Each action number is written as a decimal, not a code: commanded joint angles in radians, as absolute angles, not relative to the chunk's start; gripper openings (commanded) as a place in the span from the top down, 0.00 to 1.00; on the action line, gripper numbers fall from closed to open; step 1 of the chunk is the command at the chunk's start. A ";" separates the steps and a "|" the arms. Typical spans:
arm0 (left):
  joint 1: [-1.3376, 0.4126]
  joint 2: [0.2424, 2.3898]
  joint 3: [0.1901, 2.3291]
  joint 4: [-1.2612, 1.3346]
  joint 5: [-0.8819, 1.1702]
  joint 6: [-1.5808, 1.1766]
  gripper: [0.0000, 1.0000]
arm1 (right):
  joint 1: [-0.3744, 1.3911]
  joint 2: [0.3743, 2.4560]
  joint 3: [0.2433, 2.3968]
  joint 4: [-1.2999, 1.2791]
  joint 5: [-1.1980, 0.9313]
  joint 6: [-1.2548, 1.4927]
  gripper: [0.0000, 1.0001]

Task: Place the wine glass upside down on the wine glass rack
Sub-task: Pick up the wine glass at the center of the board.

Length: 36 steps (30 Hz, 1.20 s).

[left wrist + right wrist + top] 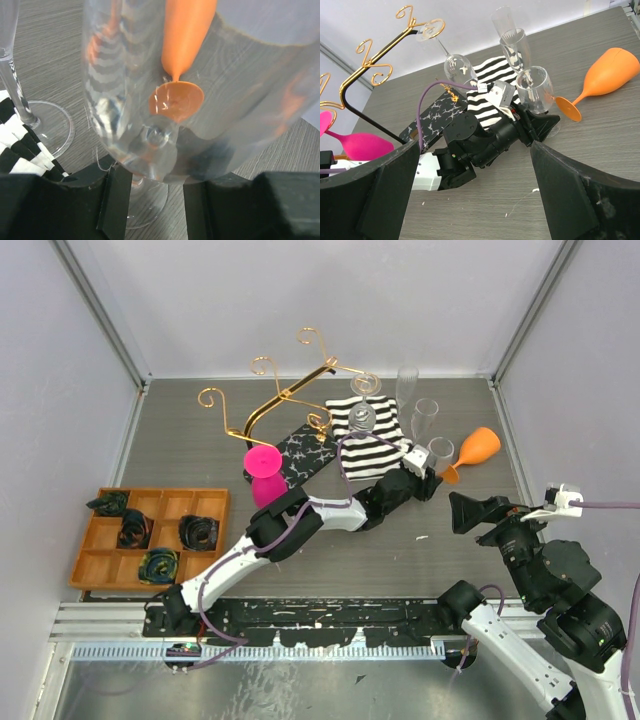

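Currently at the grasp step: left gripper (157, 182) is half open, jaws either side of the stem under the bowl of the clear wine glass (150, 100), no pinch visible yet; right gripper (475, 145) wide open, empty. Glass stands upright on the table (200, 455) just right of the striped cloth (375, 435): transparent, round bowl, thin stem. Next likely needs a firm stem grip, lift, flip, then foot into a hook of the wine glass rack (285, 400), far-left of it

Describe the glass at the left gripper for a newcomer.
Find the striped cloth. Off its right edge, beside the toppled orange glass, stands a clear wine glass. Its round bowl, flanked by the left gripper, sets it apart from the narrow flutes behind.
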<state>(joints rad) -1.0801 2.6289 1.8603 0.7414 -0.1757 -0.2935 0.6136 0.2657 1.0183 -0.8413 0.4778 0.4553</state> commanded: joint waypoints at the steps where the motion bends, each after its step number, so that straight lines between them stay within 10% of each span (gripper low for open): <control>1: -1.077 2.655 1.887 0.767 -0.162 -0.301 0.54 | 0.617 0.252 1.029 -0.817 0.492 0.462 0.02; 36: -1.072 2.611 1.766 0.879 -0.109 -0.266 0.87 | 0.616 0.256 1.008 -0.809 0.480 0.473 0.02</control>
<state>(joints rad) -1.0740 2.6286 1.8141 0.8425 -0.1246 -0.2893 0.6136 0.2584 1.0149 -0.8471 0.4778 0.4633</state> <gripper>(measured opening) 0.186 0.980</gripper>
